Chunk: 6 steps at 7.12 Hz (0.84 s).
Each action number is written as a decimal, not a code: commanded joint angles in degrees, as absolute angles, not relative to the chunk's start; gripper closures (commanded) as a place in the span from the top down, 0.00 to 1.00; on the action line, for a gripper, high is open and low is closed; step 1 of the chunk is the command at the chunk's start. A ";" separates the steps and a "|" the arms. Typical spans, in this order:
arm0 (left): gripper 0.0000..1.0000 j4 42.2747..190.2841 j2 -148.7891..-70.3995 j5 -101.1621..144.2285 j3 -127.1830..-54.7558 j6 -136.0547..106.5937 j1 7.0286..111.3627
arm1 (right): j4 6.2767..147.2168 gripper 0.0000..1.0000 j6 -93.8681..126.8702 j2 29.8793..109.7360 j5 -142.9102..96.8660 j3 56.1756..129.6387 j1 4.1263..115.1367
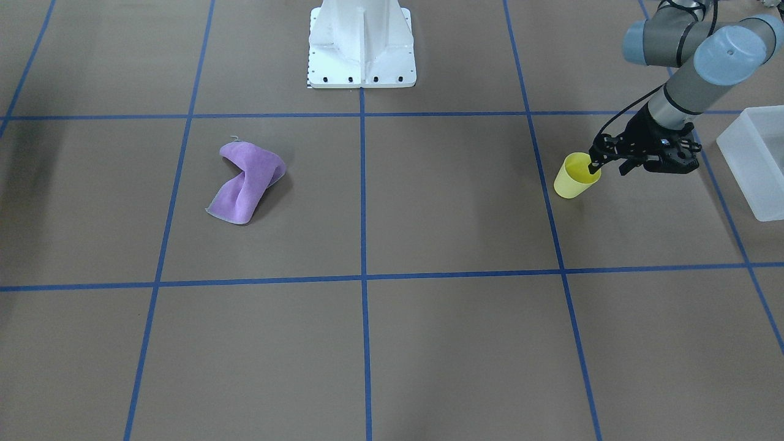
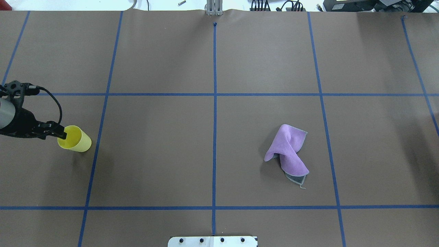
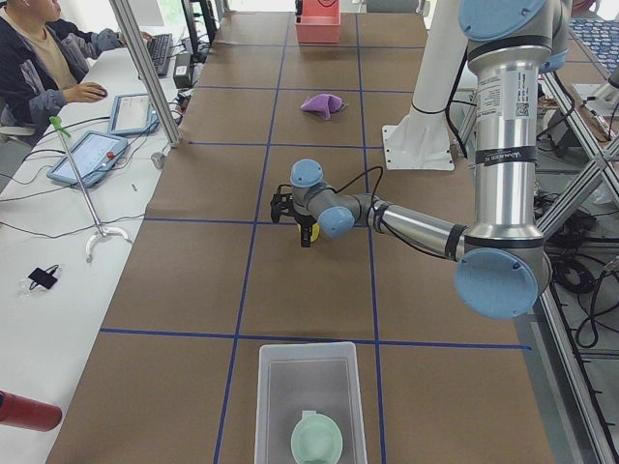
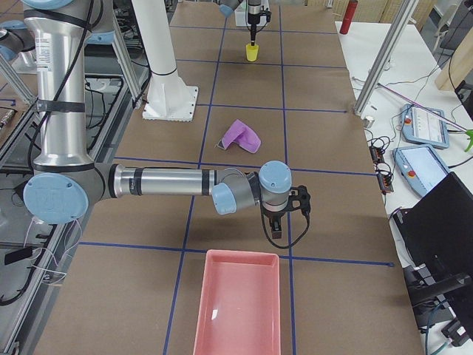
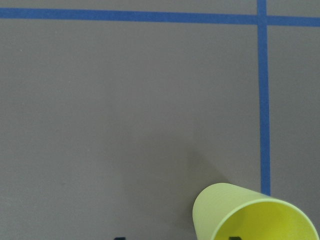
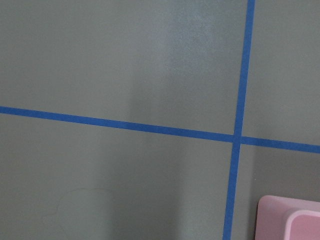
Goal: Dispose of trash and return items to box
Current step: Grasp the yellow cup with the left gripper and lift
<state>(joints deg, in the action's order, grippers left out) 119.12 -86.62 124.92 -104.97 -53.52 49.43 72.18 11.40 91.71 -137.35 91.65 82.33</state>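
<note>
The yellow cup (image 1: 572,177) stands on the brown table near the robot's left end; it also shows in the overhead view (image 2: 77,140) and the left wrist view (image 5: 240,215). My left gripper (image 1: 609,165) points down over its rim, open, with one finger inside the cup and the other outside, straddling the wall. The translucent box (image 1: 753,159) sits just beyond it, and the mint-green bowl (image 3: 316,440) lies inside the box (image 3: 276,396). My right gripper (image 4: 277,225) hangs low near a pink tray; I cannot tell whether it is open or shut.
A crumpled purple cloth (image 2: 288,151) lies on the table on the robot's right half. The pink tray (image 4: 236,303) sits at the table's right end, its corner in the right wrist view (image 6: 290,220). The white pedestal (image 1: 361,43) stands at the robot's edge. Blue tape lines grid the table.
</note>
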 commanded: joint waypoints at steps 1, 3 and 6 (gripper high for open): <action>0.11 119.27 -87.80 124.89 -104.59 -54.92 48.43 | 72.25 1.00 11.51 91.76 -137.20 91.50 82.27; 0.00 119.27 -87.98 124.98 -104.94 -54.76 48.43 | 72.16 1.00 14.84 91.41 -137.29 91.58 81.83; 0.00 119.01 -87.19 130.03 -106.25 -53.01 50.26 | 72.16 1.00 14.94 91.32 -137.20 91.58 81.39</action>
